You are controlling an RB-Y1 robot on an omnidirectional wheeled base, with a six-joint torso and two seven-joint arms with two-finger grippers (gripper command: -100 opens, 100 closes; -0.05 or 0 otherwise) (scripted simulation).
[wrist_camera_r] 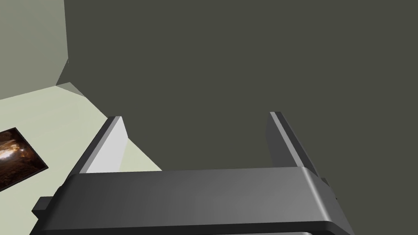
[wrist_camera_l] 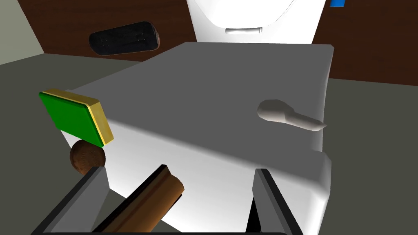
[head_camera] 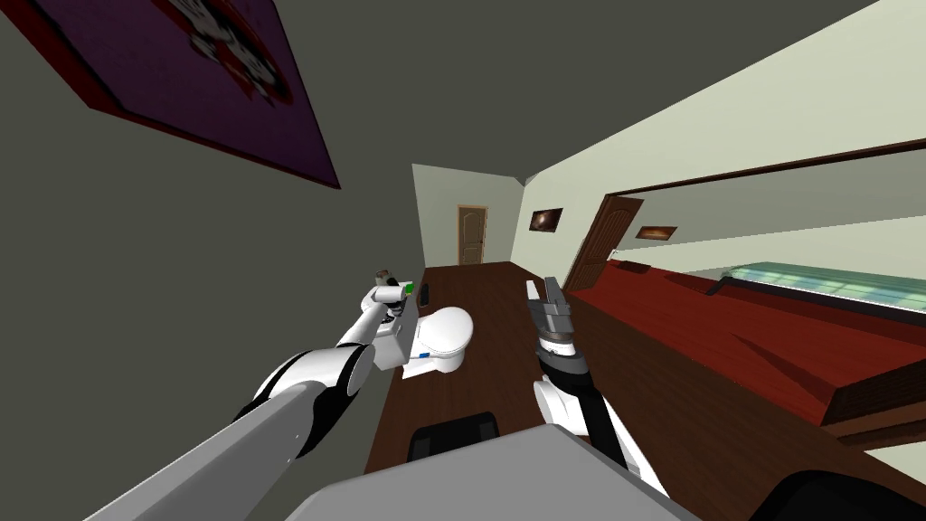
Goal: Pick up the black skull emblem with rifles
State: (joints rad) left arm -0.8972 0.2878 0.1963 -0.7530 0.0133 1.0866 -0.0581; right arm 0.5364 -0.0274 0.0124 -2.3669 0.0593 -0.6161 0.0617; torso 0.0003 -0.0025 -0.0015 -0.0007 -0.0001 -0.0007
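Reaching out low to the left, the left arm holds the left gripper (wrist_camera_l: 180,170) over the white toilet tank (wrist_camera_l: 228,179), fingers spread wide and gripping nothing — a brown wooden rod (wrist_camera_l: 151,202) lies between them, close by one finger. At the lid's edge sit a green block with a gold rim (wrist_camera_l: 75,116) and a brown ball (wrist_camera_l: 87,156); a pale grey club-shaped piece (wrist_camera_l: 290,116) rests on the flat lid. A black, flat rounded slab lies on the dark wood floor (wrist_camera_l: 73,20) beside the toilet bowl (wrist_camera_l: 253,16), beyond the tank. The right gripper (wrist_camera_r: 195,116) is raised — open, empty.
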